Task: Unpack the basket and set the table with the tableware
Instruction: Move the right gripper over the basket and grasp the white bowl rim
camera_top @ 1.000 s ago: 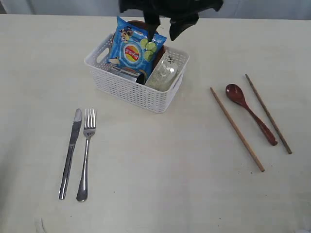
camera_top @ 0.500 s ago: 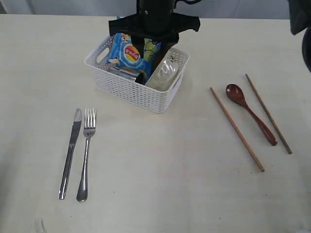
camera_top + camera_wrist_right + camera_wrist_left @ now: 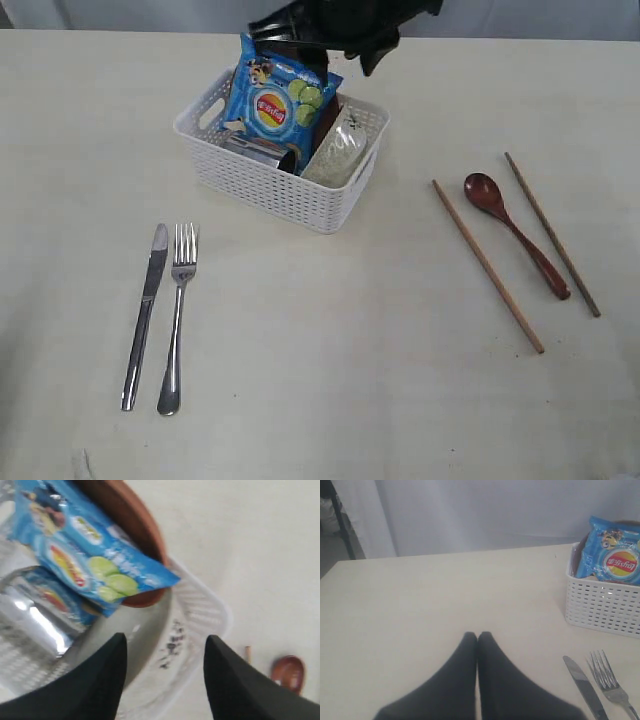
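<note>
Mostly plate (image 3: pixel 137 527) hidden behind chip bag (image 3: pixel 92 562); right fingers (image 3: pixel 235 680) spread, left fingers (image 3: pixel 457 680) clenched empty.

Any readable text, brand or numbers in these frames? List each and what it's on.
Blue foil chip bag: white lettering on its round red-and-yellow badge, the Lay's (乐事) logo.
Off-white bowl: small dark marks on its side, too blurred to tell whether they are text.
No other text or numbers are visible.

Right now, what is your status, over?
Left end effector shut, empty. Right end effector open above basket. Bowl, cup, plate inside. Chip bag partly covers plate.
</note>
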Robot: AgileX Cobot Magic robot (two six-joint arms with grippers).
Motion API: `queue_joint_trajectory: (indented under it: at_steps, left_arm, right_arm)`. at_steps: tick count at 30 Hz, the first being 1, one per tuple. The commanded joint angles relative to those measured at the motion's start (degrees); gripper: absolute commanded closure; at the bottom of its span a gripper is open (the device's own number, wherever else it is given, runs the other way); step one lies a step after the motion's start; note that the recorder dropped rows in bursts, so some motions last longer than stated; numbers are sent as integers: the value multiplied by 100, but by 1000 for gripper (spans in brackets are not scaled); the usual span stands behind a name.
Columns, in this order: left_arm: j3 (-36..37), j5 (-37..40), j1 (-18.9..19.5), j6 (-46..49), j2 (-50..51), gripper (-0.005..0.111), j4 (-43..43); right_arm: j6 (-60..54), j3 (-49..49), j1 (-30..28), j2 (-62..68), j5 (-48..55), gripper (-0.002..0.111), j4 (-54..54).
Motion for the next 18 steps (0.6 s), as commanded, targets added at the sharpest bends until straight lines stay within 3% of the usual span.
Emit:
queue_joint_trajectory:
  at_steps: [1,7,11,15,18]
  left_arm:
    - [20,-41,-37,0,-16,107,-66]
    - [20,-41,-37,0,-16,107,-66]
    - [20,-41,-37,0,-16,107,-66]
    - [20,-41,-37,0,-16,107,-66]
    - [20,-41,-37,0,-16,107,-66]
  right_arm:
    - [53,442,-110,-475,2,62,-633]
    - [-472,839,-15,-793,2,62,-535]
    - [-105,1113,233,-1023,2,62,-1359]
    - [-111,973,232,-960,2,62,-81]
    - [-202,820,285,-732,2,62,146]
